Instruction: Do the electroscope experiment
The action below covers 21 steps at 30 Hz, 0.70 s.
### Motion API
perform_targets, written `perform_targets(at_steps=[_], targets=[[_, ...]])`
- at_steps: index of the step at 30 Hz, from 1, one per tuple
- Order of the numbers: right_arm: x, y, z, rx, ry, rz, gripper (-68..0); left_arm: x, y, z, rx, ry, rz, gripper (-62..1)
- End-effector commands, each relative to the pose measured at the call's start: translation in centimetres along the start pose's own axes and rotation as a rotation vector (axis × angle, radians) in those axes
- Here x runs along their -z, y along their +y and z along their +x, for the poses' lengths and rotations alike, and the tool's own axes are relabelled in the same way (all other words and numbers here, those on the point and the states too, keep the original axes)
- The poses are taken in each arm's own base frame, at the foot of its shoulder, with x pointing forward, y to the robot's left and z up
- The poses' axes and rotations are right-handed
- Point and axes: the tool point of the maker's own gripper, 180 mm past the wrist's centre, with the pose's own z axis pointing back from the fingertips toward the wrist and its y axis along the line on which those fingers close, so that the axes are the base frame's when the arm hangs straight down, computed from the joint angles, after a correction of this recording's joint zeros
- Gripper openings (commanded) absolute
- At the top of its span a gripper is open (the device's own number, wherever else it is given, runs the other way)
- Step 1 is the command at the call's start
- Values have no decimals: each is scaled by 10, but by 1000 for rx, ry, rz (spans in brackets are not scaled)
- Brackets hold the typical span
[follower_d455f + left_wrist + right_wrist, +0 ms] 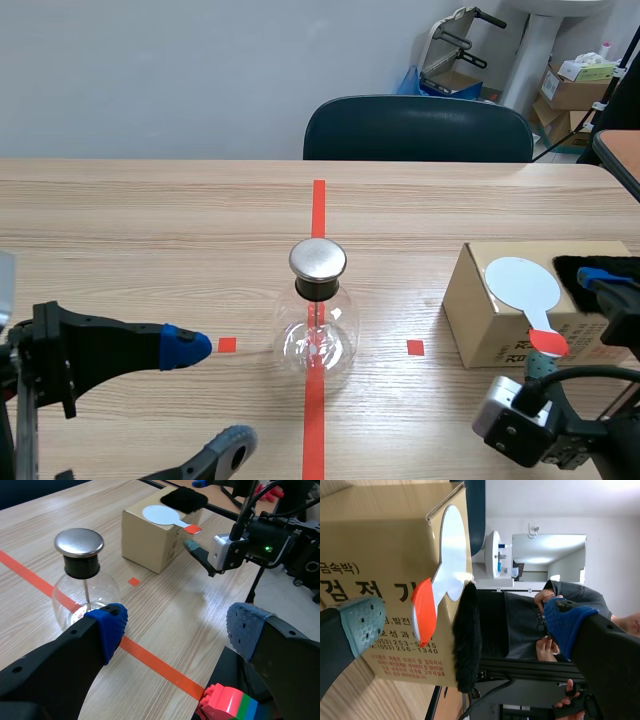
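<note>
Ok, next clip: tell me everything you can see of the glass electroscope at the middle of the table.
The electroscope is a clear, round glass flask standing upright on the wooden table, right on the orange-red tape line. A black collar closes its neck, topped by a domed, brushed-metal cap. A thin rod hangs from the collar down inside the glass. Nothing grips it; the open left end effector sits beside it, apart.

We see a long table (150,210) of pale wood grain running across the room. Behind its far edge stands a dark teal chair (418,128), pushed in close. A plain blue-grey wall (150,70) fills the background, evenly lit. In the far right corner, stacked cardboard boxes (572,92) sit beside a white column (535,50). Beside the table we glimpse pale floor (280,605).
</note>
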Motion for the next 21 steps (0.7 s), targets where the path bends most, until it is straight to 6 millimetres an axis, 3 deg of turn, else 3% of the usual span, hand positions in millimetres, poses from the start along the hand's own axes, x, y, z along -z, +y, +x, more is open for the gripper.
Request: perform_targets(at_steps=[1,21], targets=[[7,-9,2,-9,-15,-32,4,2,0,11,0,-42,7,-170],[13,-5,5,-12,-7,-9,4,2,6,15,10,-62,44,-170]])
